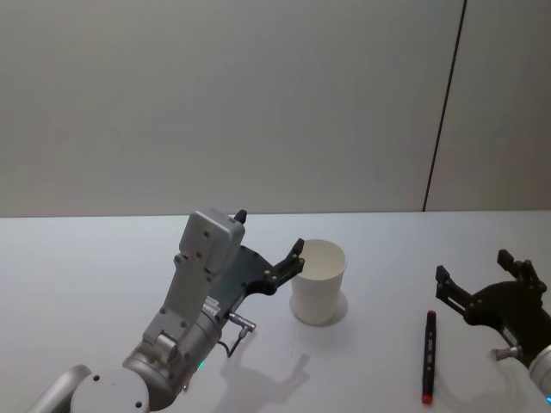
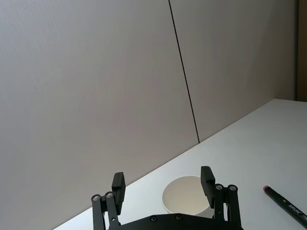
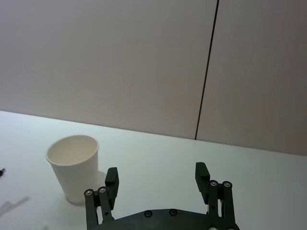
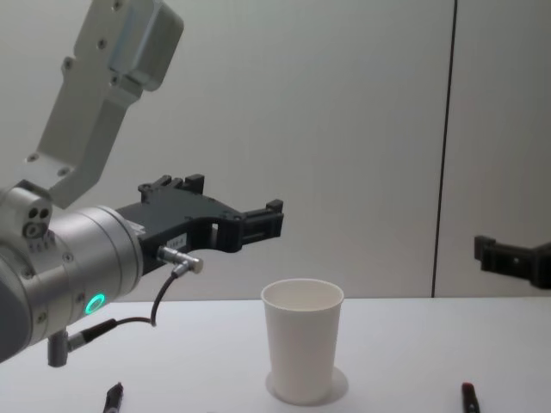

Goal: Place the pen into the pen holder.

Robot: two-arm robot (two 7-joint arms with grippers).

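The pen holder, a white paper cup, stands upright on the table at centre. The pen, black with red ends, lies flat to the cup's right; its end shows in the chest view and the left wrist view. My left gripper hovers open just left of the cup, above rim height, holding nothing. My right gripper hangs open and empty to the right of the pen.
The white table runs back to a plain grey wall with a dark vertical seam. A small dark object lies at the near left of the table.
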